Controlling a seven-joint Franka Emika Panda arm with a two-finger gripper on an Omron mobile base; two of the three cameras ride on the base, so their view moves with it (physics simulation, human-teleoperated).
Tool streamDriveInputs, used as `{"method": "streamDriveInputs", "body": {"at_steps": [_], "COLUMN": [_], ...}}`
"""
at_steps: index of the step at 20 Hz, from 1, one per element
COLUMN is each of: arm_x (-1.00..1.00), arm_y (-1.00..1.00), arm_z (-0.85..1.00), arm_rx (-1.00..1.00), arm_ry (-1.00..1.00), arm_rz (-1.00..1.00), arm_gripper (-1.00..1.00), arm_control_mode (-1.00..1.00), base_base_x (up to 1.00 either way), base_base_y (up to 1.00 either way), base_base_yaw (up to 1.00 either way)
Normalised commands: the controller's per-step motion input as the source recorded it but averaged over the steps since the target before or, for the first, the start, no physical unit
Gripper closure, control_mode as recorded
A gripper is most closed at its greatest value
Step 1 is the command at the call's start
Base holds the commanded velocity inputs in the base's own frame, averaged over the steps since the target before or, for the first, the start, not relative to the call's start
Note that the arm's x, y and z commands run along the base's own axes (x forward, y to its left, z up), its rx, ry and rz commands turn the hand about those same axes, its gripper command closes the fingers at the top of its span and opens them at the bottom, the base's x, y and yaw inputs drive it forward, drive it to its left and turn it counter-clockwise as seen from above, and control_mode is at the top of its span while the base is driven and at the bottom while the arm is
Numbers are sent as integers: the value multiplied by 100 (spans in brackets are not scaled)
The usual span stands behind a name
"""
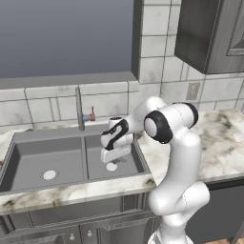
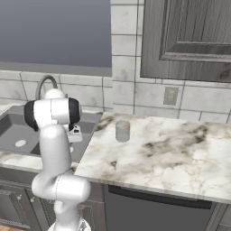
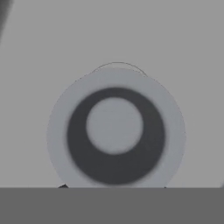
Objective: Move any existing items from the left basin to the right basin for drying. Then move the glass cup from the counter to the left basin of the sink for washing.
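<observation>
My gripper [image 1: 112,160] hangs low inside the right basin [image 1: 136,162] of the grey sink, just above its pale drain [image 1: 111,167]. In the hand view a small round dark grey piece [image 3: 114,135] with a pale rim and centre sits between the tips of my gripper [image 3: 113,187], which is shut on it; a thin arc of the drain [image 3: 118,64] shows behind it. The left basin [image 1: 28,159] holds nothing but its drain [image 1: 49,175]. The glass cup [image 2: 122,131] stands upright on the marble counter [image 2: 171,149], right of the sink and apart from my gripper [image 2: 75,135].
A thin upright faucet [image 1: 79,109] with small red and blue taps [image 1: 91,115] stands behind the divider between the basins. Dark wall cabinets [image 2: 189,40] hang over the counter. A wall outlet [image 2: 170,95] sits on the tiled backsplash.
</observation>
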Motion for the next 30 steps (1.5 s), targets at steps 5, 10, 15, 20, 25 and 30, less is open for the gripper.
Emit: {"method": "streamDriveInputs", "body": {"at_steps": [5,10,15,20,25,30], "arm_x": [23,24,30,12,0,-3], "arm_y": [0,0,6,10,0,0], "arm_z": [-27,-25,-20,0,8,56], "arm_rx": [0,0,-3,-1,0,0], "arm_ry": [0,0,1,11,1,5], "arm_rz": [-4,-3,-1,0,-4,-8], "arm_gripper": [100,100,100,-100,-100,-100], "arm_control_mode": [-100,-100,-100,-100,-100,-100], "base_base_x": [0,0,0,0,0,0], "base_base_y": [0,0,0,0,0,0], "base_base_yaw": [0,0,0,0,0,0]}}
